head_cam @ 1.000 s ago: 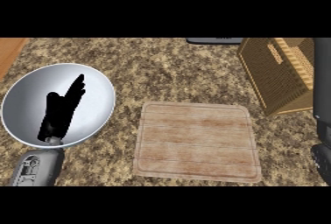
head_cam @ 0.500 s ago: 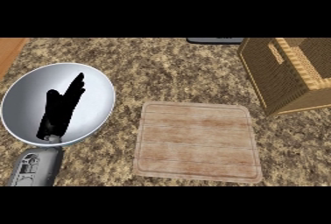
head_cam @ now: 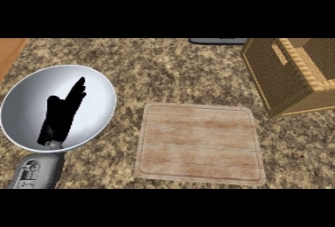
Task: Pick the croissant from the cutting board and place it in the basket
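Resting at the left of the head view, the robot's black left hand (head_cam: 62,113) is open, its fingers straight and pointing toward the far side, and it shows over a round silver plate (head_cam: 91,88) that lies on the speckled brown stone counter (head_cam: 170,73). Its grey forearm (head_cam: 36,173) comes in from the near left edge, just below the plate's near rim. No right hand shows anywhere in the view.

To the right of the plate, apart from it, lies a pale wooden cutting board (head_cam: 200,144) with rounded corners and grain running left to right; its top is bare wood. No croissant can be seen on the board or elsewhere on the counter. At the far right stands a woven tan basket (head_cam: 278,77) with a slot handle in its left wall; it looks tilted, its open top partly cut off by the view's right edge, and its inside cannot be made out. The basket's near corner stands just beyond the board's far right corner. A dark grey object (head_cam: 219,41) is cut off by the far edge of the counter, and a strip of orange-brown surface (head_cam: 9,51) shows at the far left corner.
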Action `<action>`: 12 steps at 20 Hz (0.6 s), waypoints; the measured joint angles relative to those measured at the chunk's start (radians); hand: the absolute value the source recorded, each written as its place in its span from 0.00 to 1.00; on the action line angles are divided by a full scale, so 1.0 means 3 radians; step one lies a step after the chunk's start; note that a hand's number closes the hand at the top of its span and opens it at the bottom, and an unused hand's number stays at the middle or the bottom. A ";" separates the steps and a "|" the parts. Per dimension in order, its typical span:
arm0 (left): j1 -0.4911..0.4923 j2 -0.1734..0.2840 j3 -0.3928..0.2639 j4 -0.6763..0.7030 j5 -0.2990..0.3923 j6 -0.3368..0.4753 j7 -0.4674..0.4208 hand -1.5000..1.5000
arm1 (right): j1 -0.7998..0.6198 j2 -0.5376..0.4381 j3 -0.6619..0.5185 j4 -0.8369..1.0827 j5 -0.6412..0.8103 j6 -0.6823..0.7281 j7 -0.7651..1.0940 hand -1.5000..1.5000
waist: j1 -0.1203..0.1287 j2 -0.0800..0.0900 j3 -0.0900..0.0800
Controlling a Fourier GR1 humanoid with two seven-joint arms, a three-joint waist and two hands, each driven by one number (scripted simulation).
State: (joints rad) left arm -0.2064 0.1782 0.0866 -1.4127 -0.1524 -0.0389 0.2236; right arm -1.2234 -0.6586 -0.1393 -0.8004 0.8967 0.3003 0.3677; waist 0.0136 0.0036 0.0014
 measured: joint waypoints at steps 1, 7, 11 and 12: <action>-0.0043 -0.0016 -0.0006 0.0000 -0.0013 0.0023 0.0044 0.50 | 0.0038 -0.0038 -0.0034 0.0040 -0.0025 -0.0020 -0.0101 1.00 | -0.0004 0.0000 0.0001; -0.0082 -0.0021 -0.0005 0.0045 -0.0017 0.0009 0.0020 0.50 | 0.0067 -0.0183 -0.0103 0.0510 0.0008 -0.0172 -0.0568 1.00 | 0.0016 0.0005 0.0004; -0.0086 -0.0022 0.0003 0.0021 0.0006 -0.0014 0.0055 0.50 | 0.0198 -0.0097 -0.0151 0.0718 0.0004 -0.0379 -0.0722 1.00 | 0.0020 0.0007 0.0002; -0.0092 -0.0030 -0.0003 0.0021 -0.0002 -0.0006 0.0057 0.50 | 0.0209 -0.0080 -0.0176 0.0795 -0.0014 -0.0386 -0.0750 1.00 | 0.0024 0.0009 0.0002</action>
State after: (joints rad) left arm -0.2339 0.1693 0.0856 -1.4064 -0.1530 -0.0408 0.2407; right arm -1.1609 -0.6827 -0.1921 -0.5620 0.8925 0.1846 0.1427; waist 0.0208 0.0063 0.0021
